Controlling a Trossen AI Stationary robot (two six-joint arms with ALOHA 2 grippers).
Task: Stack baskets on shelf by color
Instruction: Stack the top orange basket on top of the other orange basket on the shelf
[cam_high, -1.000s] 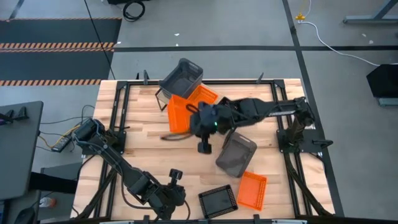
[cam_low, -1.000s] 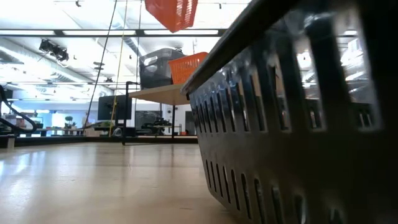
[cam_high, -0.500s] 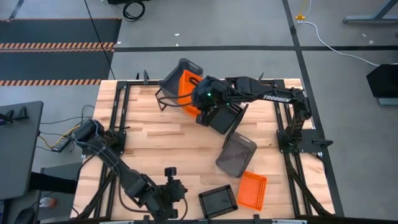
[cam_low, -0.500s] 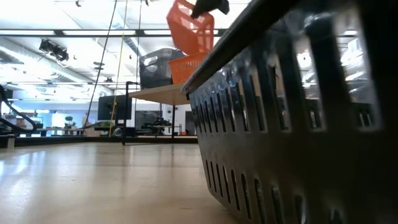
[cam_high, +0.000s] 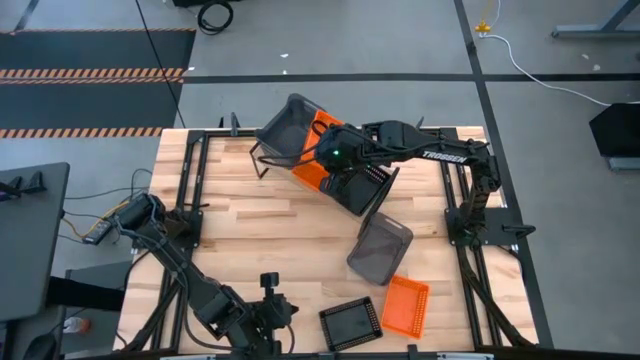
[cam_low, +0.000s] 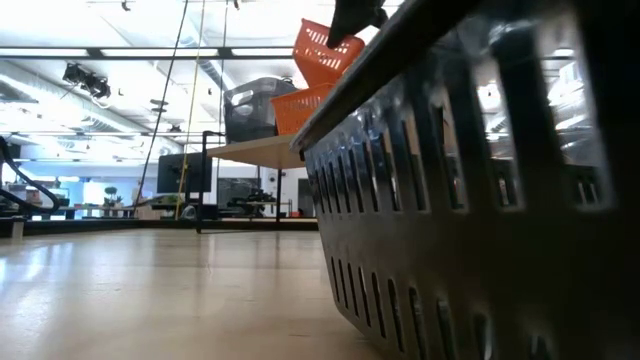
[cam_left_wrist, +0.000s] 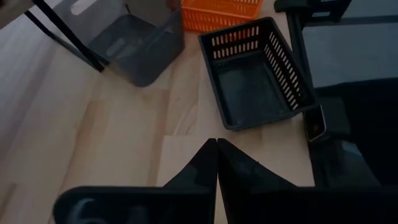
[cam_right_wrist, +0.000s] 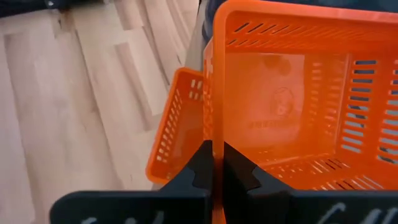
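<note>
The slatted light-wood counter (cam_high: 250, 225) filled the overhead shot, black frame rails along its edges. At its far edge stood the light-wood plank shelf with thin black end frames (cam_low: 255, 150), seen level in the low view, with a grey plastic basket (cam_low: 255, 110) sitting on top and an orange slotted basket (cam_low: 300, 108) just beside it.

The right arm stretched across from the right side toward that shelf. Its hand (cam_right_wrist: 212, 168) was clenched on the rim of a bright orange slotted plastic basket (cam_right_wrist: 286, 106), held tilted in the air above the orange one on the shelf; a second orange basket (cam_right_wrist: 177, 124) showed just beyond it in the right wrist view. From above, the carried basket (cam_high: 318, 150) sat right against the grey one (cam_high: 292, 125), with a black slotted basket (cam_high: 365, 188) close by on the shelf.

Further toward the near side, a grey basket (cam_high: 380, 247) lay mid-counter, then an orange basket (cam_high: 405, 305) and a black slotted basket (cam_high: 351, 323), those two lying next to each other.

The left arm waited at the near edge, its hand (cam_left_wrist: 216, 163) clenched on nothing, hovering over bare wood near that black basket (cam_left_wrist: 255, 71).

In the low view, a dark slotted basket wall (cam_low: 480, 200) loomed huge, right up against the camera.
</note>
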